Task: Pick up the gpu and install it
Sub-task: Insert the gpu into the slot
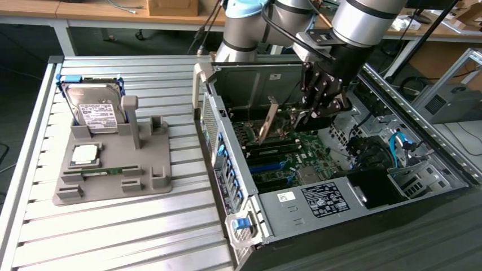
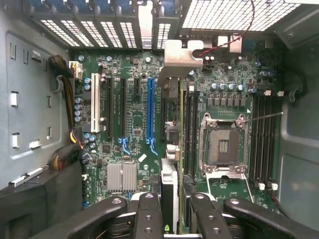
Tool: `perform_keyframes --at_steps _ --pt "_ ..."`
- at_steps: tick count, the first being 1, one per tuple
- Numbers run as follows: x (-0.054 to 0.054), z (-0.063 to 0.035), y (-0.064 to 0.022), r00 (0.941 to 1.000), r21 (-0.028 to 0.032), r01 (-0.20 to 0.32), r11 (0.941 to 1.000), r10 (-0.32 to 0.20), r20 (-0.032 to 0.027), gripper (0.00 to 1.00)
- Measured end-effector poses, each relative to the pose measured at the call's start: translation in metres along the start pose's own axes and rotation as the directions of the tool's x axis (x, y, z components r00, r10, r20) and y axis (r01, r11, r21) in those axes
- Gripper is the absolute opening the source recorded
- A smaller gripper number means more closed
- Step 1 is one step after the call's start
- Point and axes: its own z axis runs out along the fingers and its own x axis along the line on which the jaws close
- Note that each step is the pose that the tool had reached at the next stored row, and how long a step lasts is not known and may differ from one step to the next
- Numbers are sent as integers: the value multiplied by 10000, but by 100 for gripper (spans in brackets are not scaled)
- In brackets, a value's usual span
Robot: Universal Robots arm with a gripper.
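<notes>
Gpu [image 2: 172, 164] edge-on, clamped in jaws, above motherboard [image 2: 134, 124] inside open computer case [image 1: 316, 220]

Labels [image 1: 325, 200] present, perhaps printed; none legible.

high exterior view; wrist close above motherboard [image 2: 134, 124]

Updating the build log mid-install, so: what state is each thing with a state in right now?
Thin green gpu card with silver end bracket: edge-on in the tool, above the motherboard slots.
Tool: shut on the card, inside the case.
Grey computer case: side open.
Silver processor socket: empty.
Boxy silver hard drive with white label: upright in the grey holder.
</notes>
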Motion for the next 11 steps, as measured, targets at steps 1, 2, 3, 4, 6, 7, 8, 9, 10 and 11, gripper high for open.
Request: perform_keyframes --at_steps 1,2,3,4,6,7,8,9,10,11 --pt "2 2 0 10000 0 0 10000 0 0 27" --pt "4 3 0 10000 0 0 10000 0 -1 27" --pt "6 6 1 10000 0 -1 10000 1 -1 27" --pt "7 9 1 10000 -1 0 10000 0 -2 27" --pt "10 17 1 10000 -1 0 10000 0 -2 27" --pt "12 21 4 10000 0 1 10000 -1 -1 27" --pt "14 25 6 10000 0 2 10000 -2 -1 27" --pt "16 28 9 10000 0 0 10000 0 -2 27" --pt "18 32 12 10000 0 0 10000 0 -1 27" --pt "21 35 15 10000 0 1 10000 -1 -1 27"
